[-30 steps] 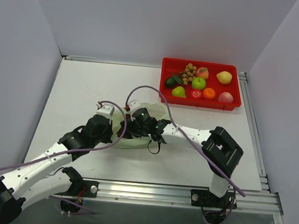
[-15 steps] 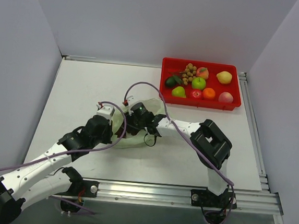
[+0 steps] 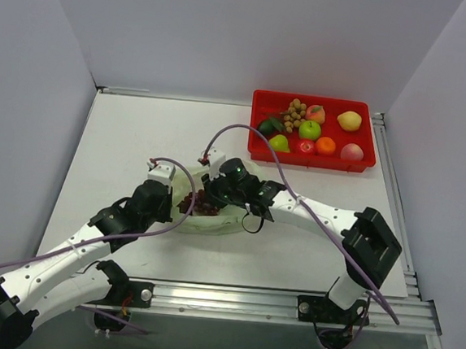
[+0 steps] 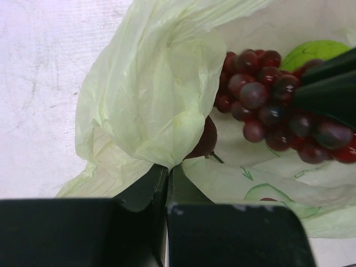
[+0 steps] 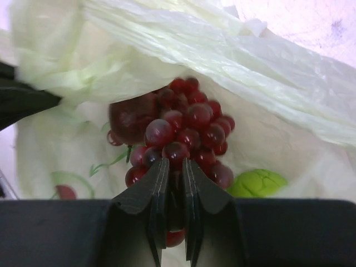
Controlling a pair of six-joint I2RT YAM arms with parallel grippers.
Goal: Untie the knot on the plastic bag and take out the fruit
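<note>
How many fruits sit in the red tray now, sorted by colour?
Green: 3, dark green fruit, green apple, green pear
Pink: 2, peach, pink fruit
Red: 1, red fruit
Orange: 1, orange fruit
Yellow: 1, yellow fruit
Tan: 1, tan cluster
Total in the red tray: 9

Plastic bag (image 4: 150, 100): pale green, crinkled, mouth open, on desk (image 3: 122, 140). Inside: dark red grape bunch (image 5: 186, 130), maroon fruit (image 5: 130, 118) touching it, green fruit (image 5: 257, 182) beside.

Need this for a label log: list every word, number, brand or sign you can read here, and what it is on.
None can be read.
The thin pale green plastic bag carries green print, but only drawings show, an arrow-like mark and a round fruit shape, no letters.
The red plastic tray shows no marking.
</note>
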